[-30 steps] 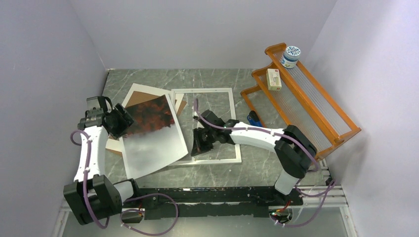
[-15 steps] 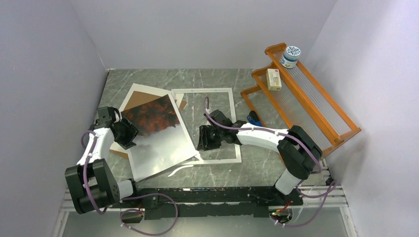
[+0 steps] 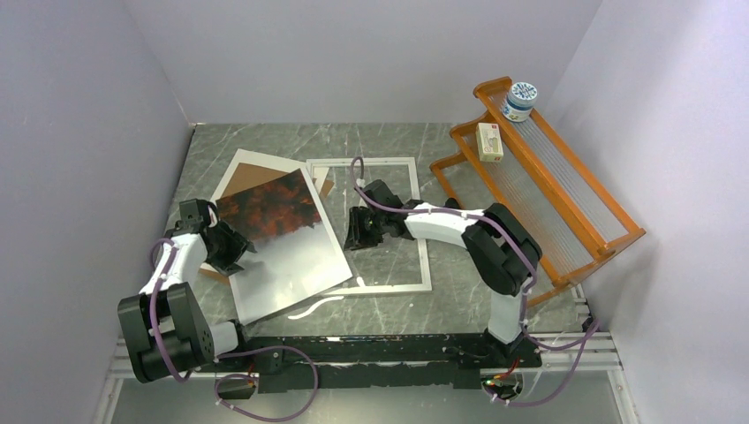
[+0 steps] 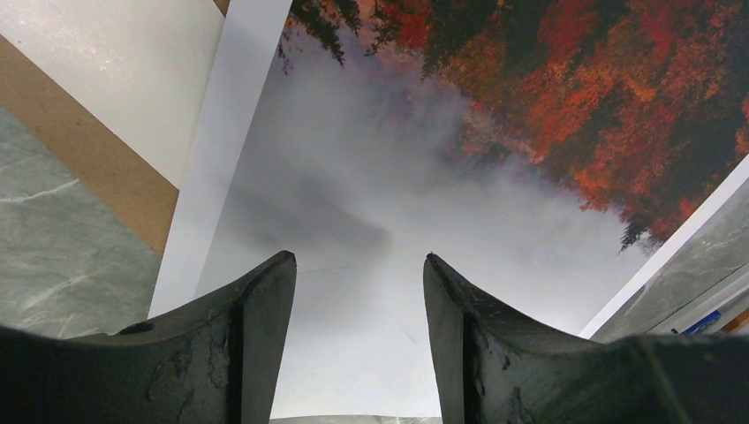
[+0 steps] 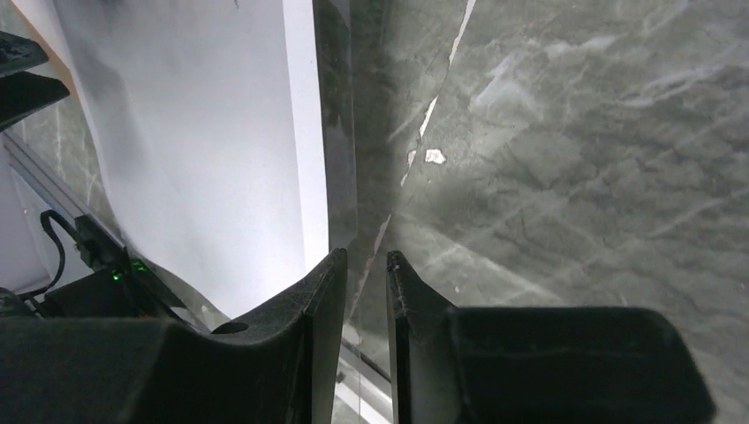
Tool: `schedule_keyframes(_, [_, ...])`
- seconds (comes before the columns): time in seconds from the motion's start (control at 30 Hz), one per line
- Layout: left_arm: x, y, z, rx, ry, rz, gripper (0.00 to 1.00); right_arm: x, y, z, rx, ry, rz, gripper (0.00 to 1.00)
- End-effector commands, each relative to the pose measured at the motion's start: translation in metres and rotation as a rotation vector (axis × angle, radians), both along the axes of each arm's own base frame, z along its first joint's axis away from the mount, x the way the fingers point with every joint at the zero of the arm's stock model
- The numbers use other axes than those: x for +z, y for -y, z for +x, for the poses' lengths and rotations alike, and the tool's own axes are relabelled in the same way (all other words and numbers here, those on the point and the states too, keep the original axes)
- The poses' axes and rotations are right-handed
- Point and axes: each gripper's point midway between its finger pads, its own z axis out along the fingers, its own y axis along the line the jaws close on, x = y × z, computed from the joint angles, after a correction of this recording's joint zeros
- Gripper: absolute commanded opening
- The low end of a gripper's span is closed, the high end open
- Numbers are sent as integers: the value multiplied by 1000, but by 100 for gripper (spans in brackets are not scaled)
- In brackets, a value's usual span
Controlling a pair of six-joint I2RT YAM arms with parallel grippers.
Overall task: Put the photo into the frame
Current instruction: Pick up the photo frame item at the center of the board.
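Left gripper (image 4: 359, 258) stands spread at the photo's (image 3: 281, 240) left edge. Photo's right edge overlaps the frame's (image 3: 371, 162) left rim. Right gripper (image 5: 364, 254) is almost pressed together inside the frame; a grip I cannot tell.

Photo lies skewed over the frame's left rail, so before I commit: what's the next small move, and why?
Probably nudge the photo rightward with the left gripper, squaring it to the frame: it lies tilted, its near right corner across the frame's left rail, open jaws near its left edge.
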Motion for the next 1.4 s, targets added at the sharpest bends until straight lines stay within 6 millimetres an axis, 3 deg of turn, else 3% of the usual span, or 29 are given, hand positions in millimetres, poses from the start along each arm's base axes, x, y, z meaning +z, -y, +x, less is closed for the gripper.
schedule_keyframes(0.0, [1,-4,7,16,26,18,60,8,-18,11,50,31,58,27])
schedule_keyframes(0.27, [-6,0,6,12,12,-6,60,-3,-25,1,107,-51,143,34])
schedule_keyframes(0.63, [-4,0,5,15,19,-1,60,19,-48,-6,208,-113,390,41])
schedule_keyframes(0.73, [6,5,9,1,50,-25,60,31,-57,-8,221,-152,442,35])
schedule_keyframes(0.9, [32,11,19,-44,131,-46,62,53,-61,-4,208,-152,474,3])
schedule_keyframes(0.93, [38,11,21,-51,142,-42,62,58,-62,-3,202,-150,484,0])
schedule_keyframes(1.13, [68,6,31,-85,185,-9,63,89,-71,6,115,-77,541,0])
schedule_keyframes(1.37, [73,10,35,-140,177,-34,63,92,-87,7,-95,-31,543,0])
